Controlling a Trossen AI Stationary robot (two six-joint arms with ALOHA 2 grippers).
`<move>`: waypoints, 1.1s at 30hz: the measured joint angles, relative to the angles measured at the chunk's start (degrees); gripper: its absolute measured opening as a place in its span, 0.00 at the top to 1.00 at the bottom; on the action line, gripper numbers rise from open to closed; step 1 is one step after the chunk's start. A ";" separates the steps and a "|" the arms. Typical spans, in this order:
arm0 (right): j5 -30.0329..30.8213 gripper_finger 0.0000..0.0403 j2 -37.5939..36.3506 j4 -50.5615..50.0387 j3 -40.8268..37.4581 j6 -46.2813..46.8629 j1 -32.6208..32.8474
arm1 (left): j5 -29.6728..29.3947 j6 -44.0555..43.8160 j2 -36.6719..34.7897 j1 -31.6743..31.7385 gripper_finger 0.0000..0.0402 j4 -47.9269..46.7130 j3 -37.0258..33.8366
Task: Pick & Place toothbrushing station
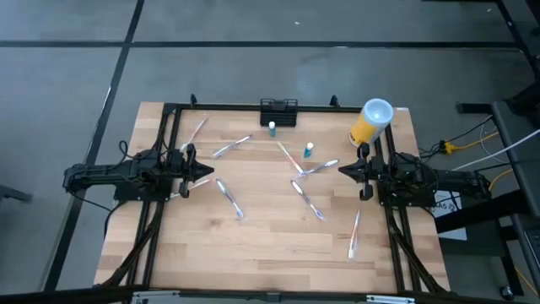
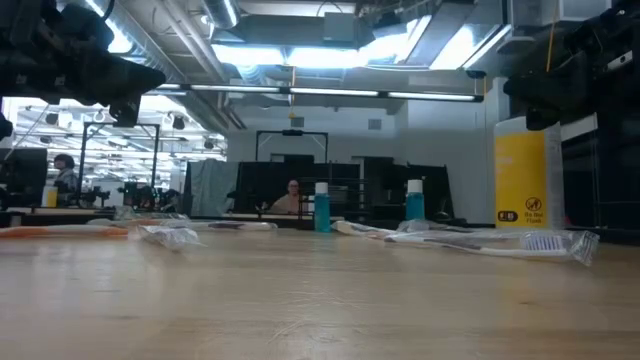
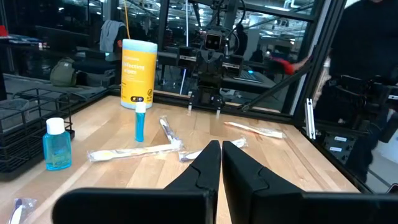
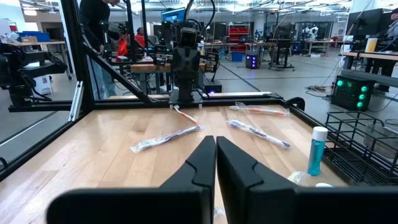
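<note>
The toothbrushing station, a small black rack (image 1: pixel 279 111), stands at the table's far edge near the middle; it also shows in the left wrist view (image 3: pixel 28 127) and the right wrist view (image 4: pixel 364 140). My left gripper (image 1: pixel 211 171) is shut and empty at the table's left side. My right gripper (image 1: pixel 342 171) is shut and empty at the right side. Both hover above the table, facing each other.
A yellow wipes canister with a white lid stands at the far right. Two small blue bottles (image 1: pixel 272 128) (image 1: pixel 309 151) stand in front of the rack. Several wrapped toothbrushes (image 1: pixel 229 198) (image 1: pixel 306 199) (image 1: pixel 353 234) lie scattered over the wooden table (image 1: pixel 270 253).
</note>
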 joint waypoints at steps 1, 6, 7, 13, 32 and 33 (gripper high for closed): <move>0.00 0.96 0.00 0.00 0.00 0.00 -0.02 | 0.00 0.02 0.00 0.02 0.97 0.00 0.01; 0.00 0.96 0.00 -0.01 0.00 -0.01 -0.01 | 0.00 0.02 0.01 0.02 0.97 0.00 0.00; 0.00 0.96 0.00 -0.02 0.00 -0.02 0.00 | -0.02 0.01 0.01 0.01 0.97 0.00 0.01; 0.00 0.96 0.00 -0.02 0.00 -0.02 0.00 | -0.02 0.02 0.00 0.02 0.97 0.00 0.00; 0.02 0.96 0.00 0.00 0.00 -6.80 -0.02 | -0.01 0.00 0.00 0.02 0.97 0.00 0.00; -0.04 0.96 0.00 -0.02 0.00 -6.43 -0.02 | 0.00 0.02 0.00 0.02 0.97 0.00 0.02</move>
